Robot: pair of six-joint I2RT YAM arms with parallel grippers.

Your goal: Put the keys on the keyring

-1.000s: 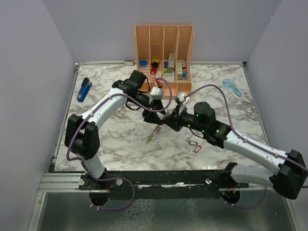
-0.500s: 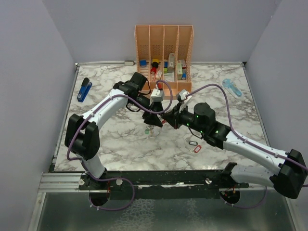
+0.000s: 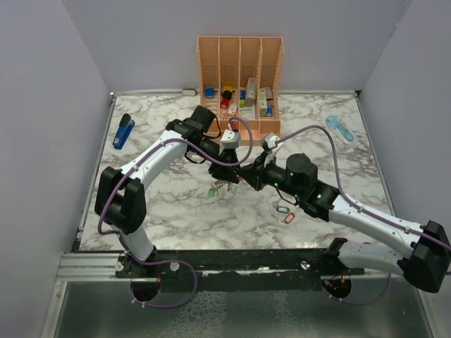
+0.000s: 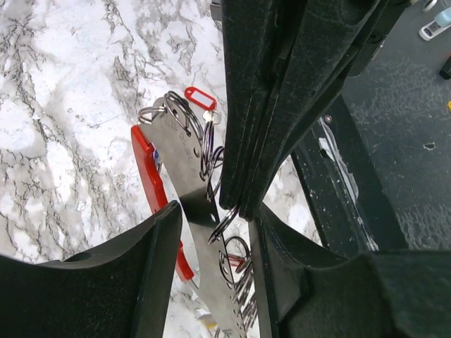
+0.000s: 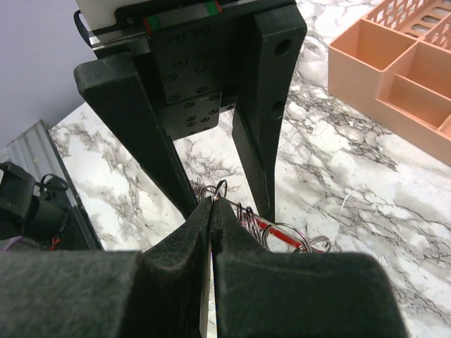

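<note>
The keyring (image 4: pixel 184 169), a grey metal plate with a red side (image 4: pixel 146 172), hangs over the marble with several wire rings threaded on it. My right gripper (image 5: pixel 211 204) is shut on one of the wire rings. My left gripper (image 4: pixel 215 215) is open and straddles the keyring just beside the right fingers (image 4: pixel 268 105), with a gap on each side. From above, the two grippers meet mid-table, left (image 3: pixel 227 177) and right (image 3: pixel 245 176). A green key head (image 3: pixel 212 191) shows below-left of them; the other keys are mostly hidden.
An orange compartment organiser (image 3: pixel 239 49) stands at the back centre. A blue stapler (image 3: pixel 123 131) lies far left and a pale blue object (image 3: pixel 340 128) far right. A small red tag with a ring (image 3: pixel 287 217) lies under the right arm. The dark table rail (image 4: pixel 394 155) runs alongside.
The left gripper has closed in over the keyring and its jaws have narrowed. The bunch of keys that dangled toward the near left still dangles there. The right gripper stays shut.
</note>
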